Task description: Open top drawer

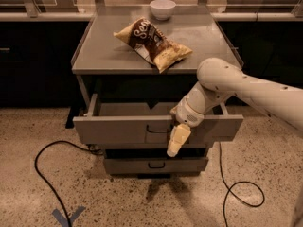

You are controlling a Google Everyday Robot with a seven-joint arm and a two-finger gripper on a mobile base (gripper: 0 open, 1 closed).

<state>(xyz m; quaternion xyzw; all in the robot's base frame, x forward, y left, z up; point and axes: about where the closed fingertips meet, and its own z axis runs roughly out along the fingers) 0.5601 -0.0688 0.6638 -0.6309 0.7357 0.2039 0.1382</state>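
A black cable loops over the speckled floor at the far left, and a blue tape mark lies near its end at the bottom edge. To the right stands a grey metal cabinet with a flat top. A crumpled bag of crisps lies on that top, and a white bowl sits at its far edge, well apart from the bag.

Under the top, the top drawer stands pulled out toward the near side, its shallow grey tray partly showing. Its small dark wire handle sits at the centre of the front. Below it a narrower drawer is shut.

The gripper hangs in front of the top drawer's front, just right of the handle and pointing down. It does not have hold of the handle. The pale arm reaches in from the right edge and bends down over the drawer's right part. A second black cable curls on the floor at the right.
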